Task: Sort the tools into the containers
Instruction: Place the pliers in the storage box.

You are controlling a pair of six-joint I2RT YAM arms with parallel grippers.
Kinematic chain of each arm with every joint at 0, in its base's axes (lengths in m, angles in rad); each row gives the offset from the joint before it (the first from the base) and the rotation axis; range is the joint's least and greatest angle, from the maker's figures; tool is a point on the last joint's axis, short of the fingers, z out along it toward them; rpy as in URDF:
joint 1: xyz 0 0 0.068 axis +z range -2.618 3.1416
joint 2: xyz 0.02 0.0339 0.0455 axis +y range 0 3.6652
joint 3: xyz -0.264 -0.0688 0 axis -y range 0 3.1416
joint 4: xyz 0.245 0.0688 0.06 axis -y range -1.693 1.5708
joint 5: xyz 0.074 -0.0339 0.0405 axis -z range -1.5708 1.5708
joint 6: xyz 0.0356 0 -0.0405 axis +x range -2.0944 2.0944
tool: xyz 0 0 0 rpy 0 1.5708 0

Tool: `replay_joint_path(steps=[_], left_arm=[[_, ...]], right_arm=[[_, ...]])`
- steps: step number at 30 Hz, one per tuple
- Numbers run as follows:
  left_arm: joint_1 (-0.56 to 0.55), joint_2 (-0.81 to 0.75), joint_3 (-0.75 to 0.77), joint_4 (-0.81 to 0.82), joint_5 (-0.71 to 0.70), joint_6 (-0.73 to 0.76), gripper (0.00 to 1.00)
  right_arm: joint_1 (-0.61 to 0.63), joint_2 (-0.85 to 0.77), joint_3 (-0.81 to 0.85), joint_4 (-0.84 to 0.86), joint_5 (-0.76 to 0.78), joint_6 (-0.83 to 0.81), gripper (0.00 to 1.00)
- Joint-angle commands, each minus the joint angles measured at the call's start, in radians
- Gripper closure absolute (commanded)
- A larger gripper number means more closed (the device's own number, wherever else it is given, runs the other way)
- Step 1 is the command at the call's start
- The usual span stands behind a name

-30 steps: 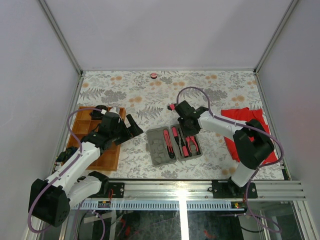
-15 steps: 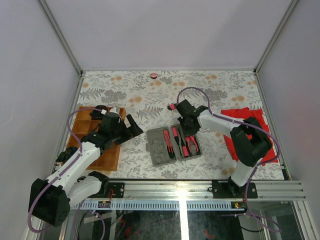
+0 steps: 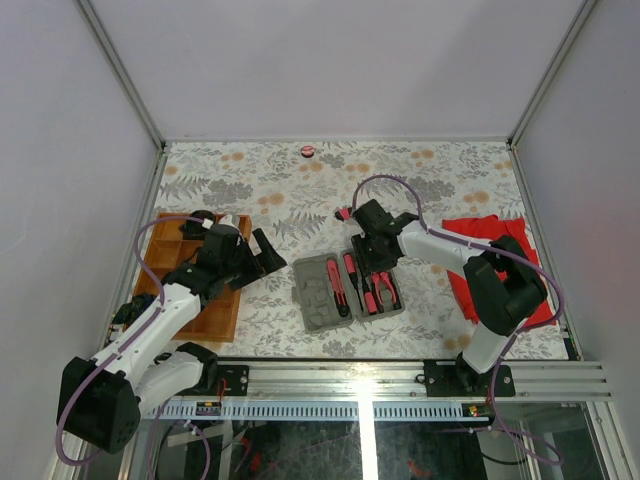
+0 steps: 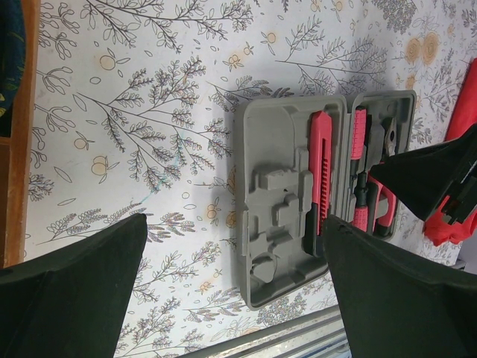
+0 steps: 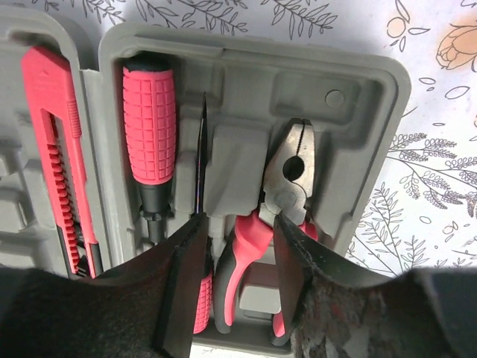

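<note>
The grey hinged case [image 3: 318, 290] lies open at the table's middle. In its right half rest a pink-handled screwdriver [image 5: 149, 127], a thin screwdriver shaft [image 5: 201, 149] and pliers [image 5: 287, 179]. A pink utility knife [image 5: 56, 134] lies by the hinge. My right gripper [image 5: 238, 231] hangs low over the case, open, its fingers straddling the pliers' pink handles, which lie in their recess. Left of the case, by the wooden tray [image 3: 215, 318], my left gripper [image 4: 235, 224] stands wide open with nothing in it. A small round pink disc [image 3: 308, 151] sits at the far edge.
A red cloth [image 3: 480, 232] lies at the right under the right arm. A small pink item [image 3: 343, 213] sits on the table just beyond the right gripper. The tray's rim [image 4: 15, 194] shows at the left wrist view's left edge. A metal rail borders the near edge.
The right gripper's jaws have spread apart over the pliers, which stay in the case. The left arm has not moved.
</note>
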Motion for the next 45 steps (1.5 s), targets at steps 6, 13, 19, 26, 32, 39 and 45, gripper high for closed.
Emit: replay_joint_path(steps=[6, 13, 19, 26, 32, 39, 45], left_arm=[[0.005, -0.014, 0.04, -0.01, -0.044, 0.012, 0.0], [0.005, -0.017, 0.05, -0.024, -0.063, 0.027, 0.0], [0.005, 0.001, 0.065, -0.027, -0.068, 0.039, 0.0], [0.005, 0.01, 0.069, -0.031, -0.069, 0.039, 0.0], [0.005, 0.025, 0.077, -0.04, -0.069, 0.041, 0.0], [0.006, 0.03, 0.08, -0.048, -0.095, 0.05, 0.0], [0.006, 0.072, 0.098, -0.048, -0.103, 0.061, 0.0]], right_arm=[[-0.002, -0.174, 0.06, 0.069, 0.01, -0.053, 0.45], [-0.002, -0.299, -0.016, 0.168, 0.054, -0.05, 0.36], [-0.002, -0.373, -0.113, 0.212, 0.079, -0.026, 0.33], [-0.002, -0.41, -0.214, 0.314, 0.032, -0.008, 0.3], [-0.002, -0.372, -0.226, 0.352, -0.015, -0.02, 0.25], [-0.004, -0.297, -0.176, 0.285, 0.01, -0.002, 0.19], [-0.042, -0.242, -0.126, 0.242, 0.016, -0.008, 0.19]])
